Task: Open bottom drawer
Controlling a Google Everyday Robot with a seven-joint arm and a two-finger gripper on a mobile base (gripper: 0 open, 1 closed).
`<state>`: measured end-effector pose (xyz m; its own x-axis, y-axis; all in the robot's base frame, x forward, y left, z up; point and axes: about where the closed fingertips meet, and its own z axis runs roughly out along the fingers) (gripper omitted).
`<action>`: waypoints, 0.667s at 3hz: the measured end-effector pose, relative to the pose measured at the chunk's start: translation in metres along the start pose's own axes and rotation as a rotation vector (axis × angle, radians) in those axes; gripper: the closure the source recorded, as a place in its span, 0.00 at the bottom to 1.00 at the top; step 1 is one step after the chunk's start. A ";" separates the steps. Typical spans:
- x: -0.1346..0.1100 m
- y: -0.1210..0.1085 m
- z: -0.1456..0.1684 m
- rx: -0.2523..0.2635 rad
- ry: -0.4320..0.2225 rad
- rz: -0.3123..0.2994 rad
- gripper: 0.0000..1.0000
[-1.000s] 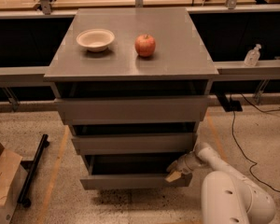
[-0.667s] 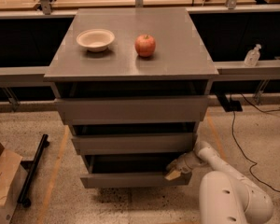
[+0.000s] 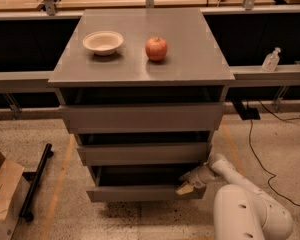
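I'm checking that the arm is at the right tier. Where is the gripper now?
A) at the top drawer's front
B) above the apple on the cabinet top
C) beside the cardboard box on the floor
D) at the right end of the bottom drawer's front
D: the gripper is at the right end of the bottom drawer, by the upper edge of its front, far below the apple.

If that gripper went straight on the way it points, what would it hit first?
Probably the bottom drawer: the gripper sits low at its right end, pointing left into its front edge, though depth is unclear.
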<state>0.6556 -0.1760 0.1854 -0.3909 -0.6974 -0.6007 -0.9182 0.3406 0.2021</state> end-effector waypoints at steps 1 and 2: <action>0.023 0.025 0.004 -0.043 0.015 0.107 0.00; 0.033 0.046 -0.002 -0.074 0.030 0.187 0.00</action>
<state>0.6003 -0.1852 0.1764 -0.5556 -0.6452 -0.5245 -0.8313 0.4193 0.3648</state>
